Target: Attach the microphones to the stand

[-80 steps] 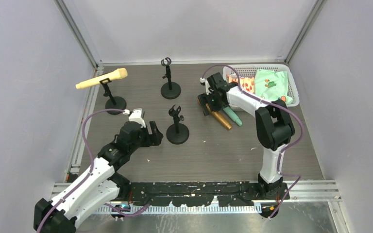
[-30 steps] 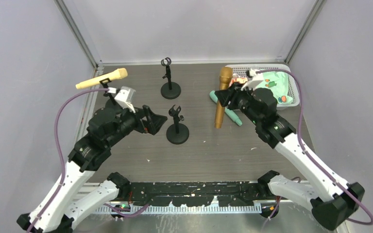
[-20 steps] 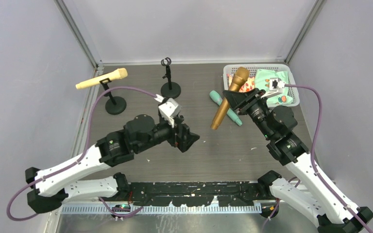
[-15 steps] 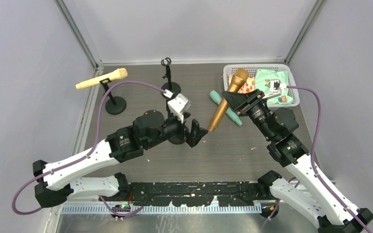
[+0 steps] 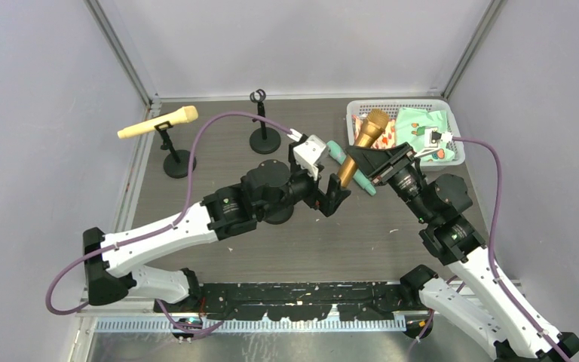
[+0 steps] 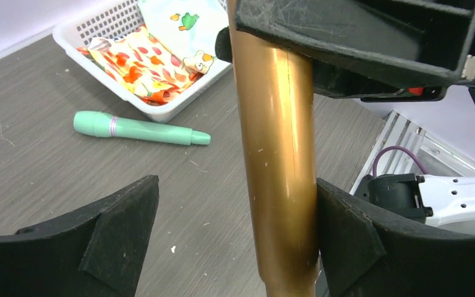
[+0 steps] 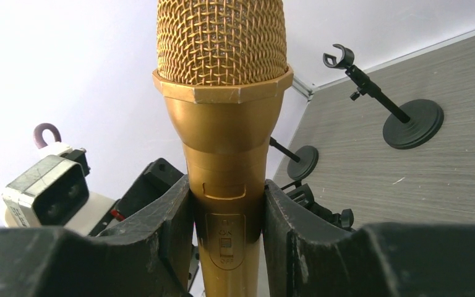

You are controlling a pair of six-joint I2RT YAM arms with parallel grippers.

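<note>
Left wrist view puts the golden-brown microphone (image 6: pixel 278 173) at frame centre, clamped by the right gripper (image 7: pixel 226 229), inside the wide-spread left gripper (image 6: pixel 234 238); releasing early would likely drop it

From above, you lose the lower end of the golden-brown microphone (image 5: pixel 370 128) behind the left gripper (image 5: pixel 336 197), and part of its body behind the right gripper (image 5: pixel 367 160). The mint-green microphone (image 5: pixel 335 151) shows you only its head and lower handle. The near stand (image 5: pixel 279 217) is almost wholly under the left arm.

In the left wrist view the golden-brown microphone's head is out of frame past the top edge and its bottom end runs off the lower edge. You cannot tell whether the finger (image 6: pixel 352 241) at the right of that view touches it.

In the right wrist view the handle leaves the bottom edge, the switch lettering reads ON and OFF, and the farther stand (image 7: pixel 301 162) has its top behind the microphone.
</note>
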